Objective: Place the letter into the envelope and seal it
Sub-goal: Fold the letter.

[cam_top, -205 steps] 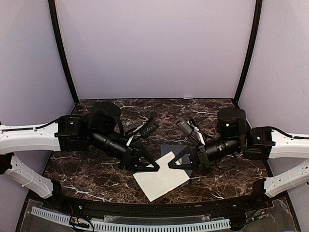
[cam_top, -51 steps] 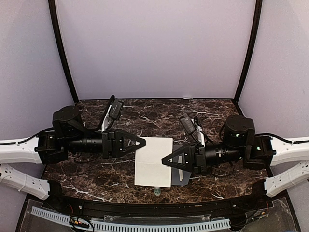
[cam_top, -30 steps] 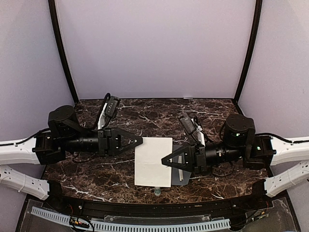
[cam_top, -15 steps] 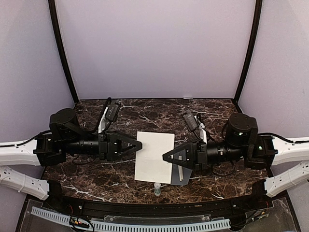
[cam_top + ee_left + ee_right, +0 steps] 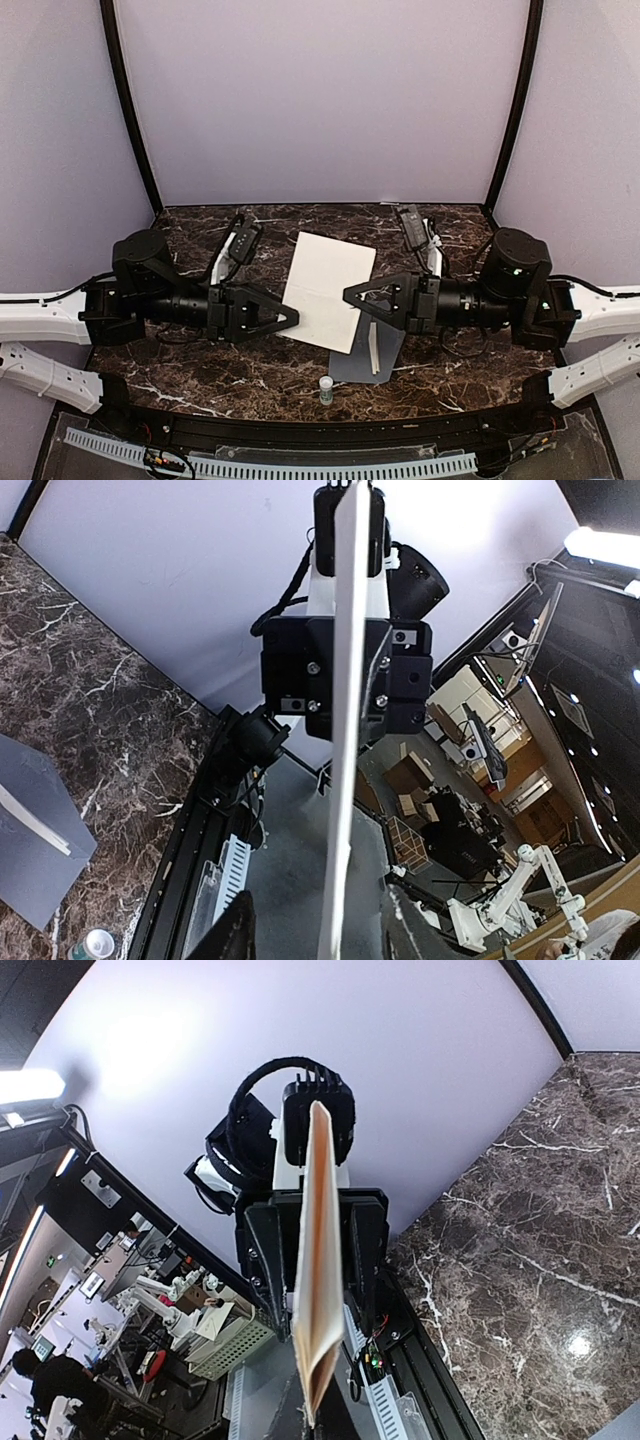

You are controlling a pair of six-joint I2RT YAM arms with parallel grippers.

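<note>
Top external view, letter (image 5: 328,290): white sheet lifted off the table, hanging over and just left of the envelope's far end. Both wrist views see it edge-on and roughly straight.
envelope (image 5: 352,368): slate-grey, lying flat on the table (image 5: 200,360) with nothing in it yet. A white strip (image 5: 373,350) runs along it. I cannot tell which end is the mouth.
right gripper (image 5: 349,294): above the envelope's far edge, jaws pressed together on the letter's right edge and carrying it.
left gripper (image 5: 294,318): left of the envelope, fingers spread with the letter's left edge between them. As far as the left wrist view shows, it is not pinching.
bottle (image 5: 326,390): small and upright, just near-left of the envelope.
step in hand (judged): taking the sheet between both arms before feeding it in.
doing it well (judged): close the left fingers squarely on the edge before the right one eases off. Hold both ends level so the sheet does not bow, and do not pull the arms apart, since that could crease or tear it. Lower one short edge toward the envelope at a shallow angle. The envelope lies loose, so one gripper will likely have to pin it. Mind the bottle.
</note>
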